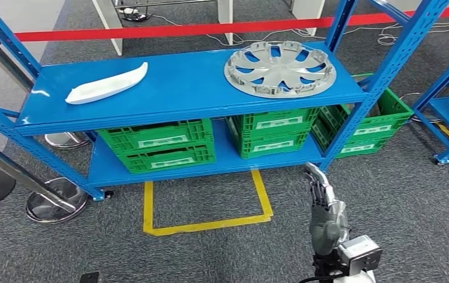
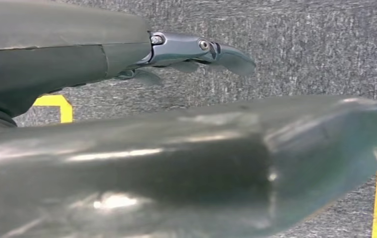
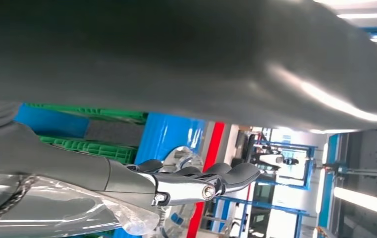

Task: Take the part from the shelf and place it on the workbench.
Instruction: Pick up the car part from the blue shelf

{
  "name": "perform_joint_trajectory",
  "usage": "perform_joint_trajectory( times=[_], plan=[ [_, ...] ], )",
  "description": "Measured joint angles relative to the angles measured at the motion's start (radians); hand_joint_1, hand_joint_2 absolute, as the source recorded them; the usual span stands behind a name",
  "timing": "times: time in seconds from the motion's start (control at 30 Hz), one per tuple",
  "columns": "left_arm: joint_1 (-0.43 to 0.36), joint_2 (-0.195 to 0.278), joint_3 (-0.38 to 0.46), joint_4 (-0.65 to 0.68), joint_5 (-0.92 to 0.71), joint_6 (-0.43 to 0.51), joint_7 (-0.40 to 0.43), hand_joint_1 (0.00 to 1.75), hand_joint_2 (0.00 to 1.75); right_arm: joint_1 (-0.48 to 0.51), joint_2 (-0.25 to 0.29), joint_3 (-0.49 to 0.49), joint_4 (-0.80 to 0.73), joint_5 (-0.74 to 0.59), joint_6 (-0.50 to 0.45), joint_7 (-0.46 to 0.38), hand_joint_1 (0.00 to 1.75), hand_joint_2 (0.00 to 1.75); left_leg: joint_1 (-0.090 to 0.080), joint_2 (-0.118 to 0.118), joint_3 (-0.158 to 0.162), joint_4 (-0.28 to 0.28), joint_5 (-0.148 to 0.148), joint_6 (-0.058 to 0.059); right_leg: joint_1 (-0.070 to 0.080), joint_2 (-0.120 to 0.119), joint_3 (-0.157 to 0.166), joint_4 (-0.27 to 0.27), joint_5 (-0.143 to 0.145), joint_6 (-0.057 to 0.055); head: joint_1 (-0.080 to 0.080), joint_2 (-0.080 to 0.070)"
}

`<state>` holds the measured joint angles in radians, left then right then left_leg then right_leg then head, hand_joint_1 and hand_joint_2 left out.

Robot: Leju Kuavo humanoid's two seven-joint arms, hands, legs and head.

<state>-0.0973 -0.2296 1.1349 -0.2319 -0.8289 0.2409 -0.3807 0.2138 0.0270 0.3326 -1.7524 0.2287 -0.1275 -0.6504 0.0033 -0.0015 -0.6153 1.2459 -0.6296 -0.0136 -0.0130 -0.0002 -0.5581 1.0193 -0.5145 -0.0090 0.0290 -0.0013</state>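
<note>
— Right hand [image 1: 322,200] low in front, raised off the grey floor, fingers straight and apart, holding nothing.

— And the part?

— Silver wheel cover [image 1: 279,69] lies flat on the blue shelf [image 1: 174,88], right end, well apart from that hand. A white curved piece [image 1: 107,85] lies toward the left end.

— So which step?

— Approach, I'd say; nothing is grasped. Next calls for reaching up and over the shelf edge.

— Left hand [image 2: 196,52]?

— Over the carpet, fingers extended, empty.

Empty robot hand [image 2: 186,163] over grey carpet [image 2: 300,44].
</note>
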Motion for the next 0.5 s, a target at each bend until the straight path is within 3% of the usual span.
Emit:
perform_joint_trajectory(
  times=[0.07, 0.1, 0.17, 0.23, 0.4, 0.43, 0.5],
  plan=[
    [0.003, 0.0, 0.0, 0.0, 0.0, 0.0, 0.0, 0.0, 0.0, 0.001, 0.0, 0.0, 0.0, 0.0, 0.002, 0.0, 0.0, 0.0, 0.002, 0.0, -0.053, 0.051, -0.003, -0.003, 0.0, 0.003, 0.02, 0.0, -0.017, 0.001, 0.0, 0.0],
    [0.005, 0.0, 0.0, 0.0, 0.0, -0.001, 0.0, 0.0, 0.0, 0.001, 0.0, 0.0, 0.0, 0.0, 0.002, 0.0, 0.0, 0.0, 0.002, 0.0, -0.057, 0.028, 0.025, -0.001, 0.0, 0.004, 0.034, 0.0, -0.026, 0.002, 0.0, 0.0],
    [0.006, 0.001, 0.0, 0.0, 0.0, 0.0, 0.0, 0.0, 0.0, 0.0, 0.0, 0.0, 0.0, -0.001, 0.003, 0.0, 0.0, 0.0, 0.001, 0.0, -0.038, -0.078, 0.12, 0.006, 0.0, 0.005, 0.059, -0.001, -0.048, 0.009, 0.001, 0.0],
    [0.007, 0.002, 0.0, 0.001, -0.001, 0.0, 0.001, 0.0, 0.0, -0.001, 0.0, 0.0, 0.001, -0.002, 0.004, 0.001, 0.0, 0.0, -0.005, 0.0, -0.026, -0.158, 0.163, 0.018, 0.001, 0.005, 0.074, -0.001, -0.066, 0.019, 0.001, 0.0],
    [0.006, 0.002, 0.0, 0.002, -0.003, 0.001, 0.003, 0.0, 0.0, -0.003, 0.0, 0.0, 0.0, -0.003, 0.006, 0.003, 0.0, 0.0, -0.006, -0.002, -0.001, -0.189, 0.152, 0.049, 0.002, 0.004, 0.088, 0.026, -0.083, 0.044, 0.003, 0.0],
    [0.004, 0.002, 0.0, 0.002, -0.003, 0.001, 0.003, 0.0, 0.0, -0.005, -0.001, 0.0, 0.0, -0.003, 0.006, 0.003, 0.0, 0.0, -0.005, -0.002, 0.007, -0.192, 0.148, 0.053, 0.002, 0.004, 0.069, 0.059, -0.097, 0.048, 0.006, 0.0],
    [0.002, 0.002, 0.0, 0.002, -0.003, 0.001, 0.003, 0.0, 0.0, -0.006, -0.001, 0.0, 0.0, -0.003, 0.005, 0.003, 0.0, 0.0, -0.006, -0.002, 0.019, -0.193, 0.137, 0.061, 0.002, 0.003, -0.005, 0.17, -0.138, 0.054, 0.011, 0.0]
  ],
)
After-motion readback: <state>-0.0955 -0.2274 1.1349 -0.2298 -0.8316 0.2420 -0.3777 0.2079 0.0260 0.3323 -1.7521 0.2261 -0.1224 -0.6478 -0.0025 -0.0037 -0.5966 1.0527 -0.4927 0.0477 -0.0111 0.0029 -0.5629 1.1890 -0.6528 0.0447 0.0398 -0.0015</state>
